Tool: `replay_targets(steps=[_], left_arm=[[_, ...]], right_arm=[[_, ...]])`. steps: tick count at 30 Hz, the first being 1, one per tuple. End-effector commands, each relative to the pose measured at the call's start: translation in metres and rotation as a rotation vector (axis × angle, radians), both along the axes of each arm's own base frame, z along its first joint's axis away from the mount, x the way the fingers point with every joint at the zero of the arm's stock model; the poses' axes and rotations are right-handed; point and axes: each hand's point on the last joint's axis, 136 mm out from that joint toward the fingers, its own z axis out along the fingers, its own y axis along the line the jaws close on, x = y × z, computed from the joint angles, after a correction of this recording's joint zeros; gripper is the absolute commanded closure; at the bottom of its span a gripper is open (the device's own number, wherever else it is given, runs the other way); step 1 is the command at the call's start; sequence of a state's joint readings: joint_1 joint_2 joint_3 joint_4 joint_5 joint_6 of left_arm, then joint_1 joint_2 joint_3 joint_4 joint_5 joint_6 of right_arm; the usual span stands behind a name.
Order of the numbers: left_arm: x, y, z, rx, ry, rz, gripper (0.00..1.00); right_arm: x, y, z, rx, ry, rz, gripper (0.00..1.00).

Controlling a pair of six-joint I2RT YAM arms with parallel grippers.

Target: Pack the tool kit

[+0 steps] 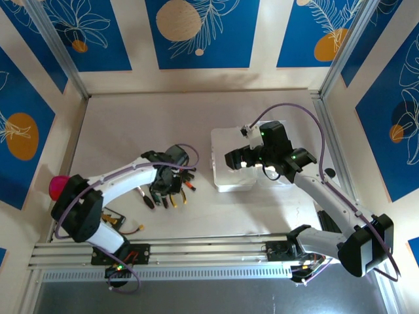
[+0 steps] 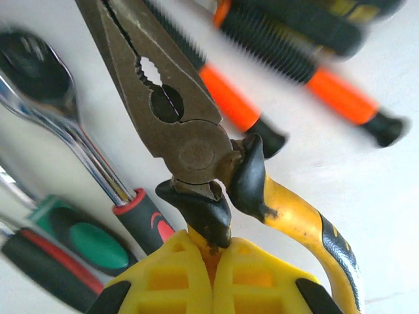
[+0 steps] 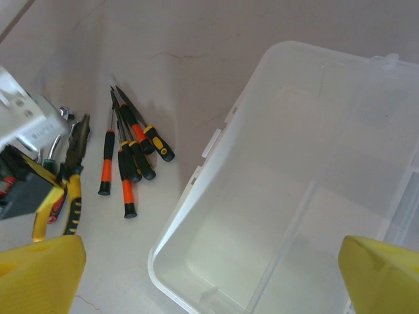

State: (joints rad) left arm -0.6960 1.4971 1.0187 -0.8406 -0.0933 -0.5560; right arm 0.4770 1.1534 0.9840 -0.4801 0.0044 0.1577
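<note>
Left of the clear case (image 3: 294,163) on the surface (image 1: 124,131), the left end effector (image 2: 213,254) is clamped on the yellow-handled pliers (image 2: 190,144) beside the screwdrivers (image 3: 127,163); the right end effector (image 3: 209,268) hangs wide open above the case.

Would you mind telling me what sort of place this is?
Probably a robot test cell: a white table boxed in by blue patterned panels, with an aluminium rail along its near edge.

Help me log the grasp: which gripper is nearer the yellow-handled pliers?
Left. The left gripper is shut on one handle of the pliers; the right gripper hangs open above the clear case, well off to the pliers' right.
</note>
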Motion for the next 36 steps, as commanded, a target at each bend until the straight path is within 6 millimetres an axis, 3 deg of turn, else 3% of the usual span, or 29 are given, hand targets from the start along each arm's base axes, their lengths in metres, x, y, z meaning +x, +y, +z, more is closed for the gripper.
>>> replay_targets(steps=[1, 6, 12, 16, 19, 23, 31, 34, 36], left_arm=[[0.014, 0.003, 0.048, 0.001, -0.107, -0.036, 1.00], [0.039, -0.025, 0.089, -0.112, -0.224, -0.099, 1.00], [0.081, -0.098, 0.132, -0.385, -0.358, -0.210, 1.00], [0.100, -0.141, 0.150, -0.537, -0.383, -0.269, 1.00], [0.106, -0.161, 0.162, -0.615, -0.391, -0.306, 1.00], [0.107, -0.176, 0.169, -0.685, -0.388, -0.343, 1.00], [0.099, -0.186, 0.164, -0.752, -0.360, -0.379, 1.00], [0.098, -0.186, 0.165, -0.774, -0.363, -0.380, 1.00], [0.098, -0.186, 0.164, -0.781, -0.363, -0.376, 1.00]], right_arm=[[-0.004, 0.007, 0.015, 0.054, -0.035, 0.049, 0.01], [-0.009, 0.022, 0.029, 0.170, -0.026, 0.112, 0.01], [-0.007, 0.047, 0.048, 0.339, 0.000, 0.194, 0.04], [0.006, 0.049, 0.043, 0.329, 0.028, 0.157, 0.11], [0.017, 0.044, 0.036, 0.322, 0.052, 0.107, 0.20], [0.028, 0.037, 0.028, 0.305, 0.065, 0.047, 0.33], [0.042, 0.036, 0.016, 0.302, 0.098, 0.007, 0.60], [0.043, 0.035, 0.017, 0.300, 0.096, -0.003, 0.78], [0.042, 0.034, 0.020, 0.299, 0.087, -0.003, 0.84]])
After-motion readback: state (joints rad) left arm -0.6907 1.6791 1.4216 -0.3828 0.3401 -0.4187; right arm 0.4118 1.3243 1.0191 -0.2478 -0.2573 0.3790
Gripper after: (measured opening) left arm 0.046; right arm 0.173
